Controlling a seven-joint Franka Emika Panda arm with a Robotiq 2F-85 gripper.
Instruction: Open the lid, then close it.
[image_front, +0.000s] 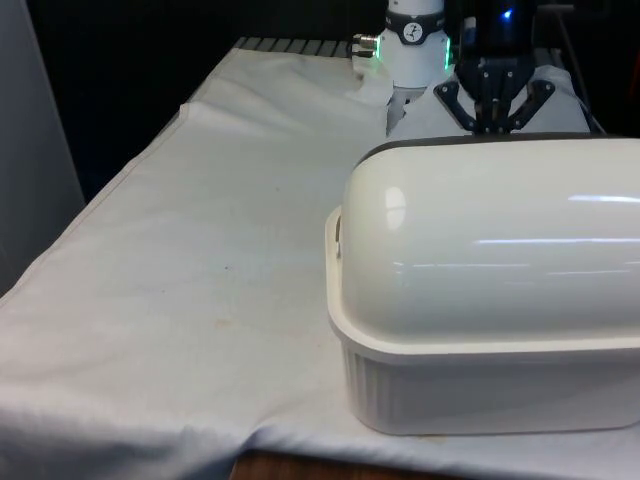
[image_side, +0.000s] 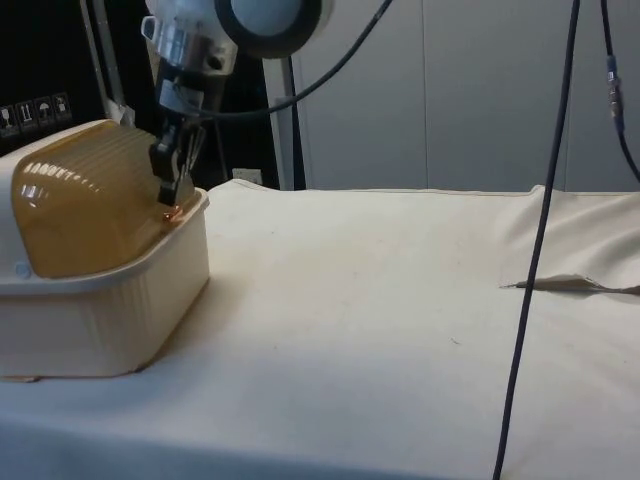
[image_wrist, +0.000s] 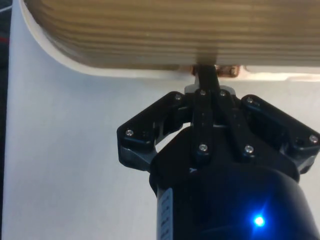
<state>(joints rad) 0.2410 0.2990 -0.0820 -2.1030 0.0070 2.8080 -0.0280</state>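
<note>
A cream bread box (image_front: 480, 390) stands on the front view's right with its back to that camera. Its domed roll-top lid (image_front: 490, 250) is down. In the side view the ribbed lid (image_side: 85, 200) reaches the base's rim (image_side: 190, 215). A small copper handle (image_wrist: 227, 70) sits at the lid's lower edge (image_side: 172, 213). My gripper (image_wrist: 205, 75) points down at that edge with its fingers pressed together, and the tips touch the lid right beside the handle. It hangs behind the box (image_front: 492, 125) and in front of the lid (image_side: 168, 200).
White cloth (image_side: 380, 300) covers the table beyond the box. A black cable (image_side: 540, 230) hangs down close to the side camera. The cloth is bunched into a fold (image_side: 570, 282) near the far edge. The table's edge (image_front: 120, 190) runs along the front view's left.
</note>
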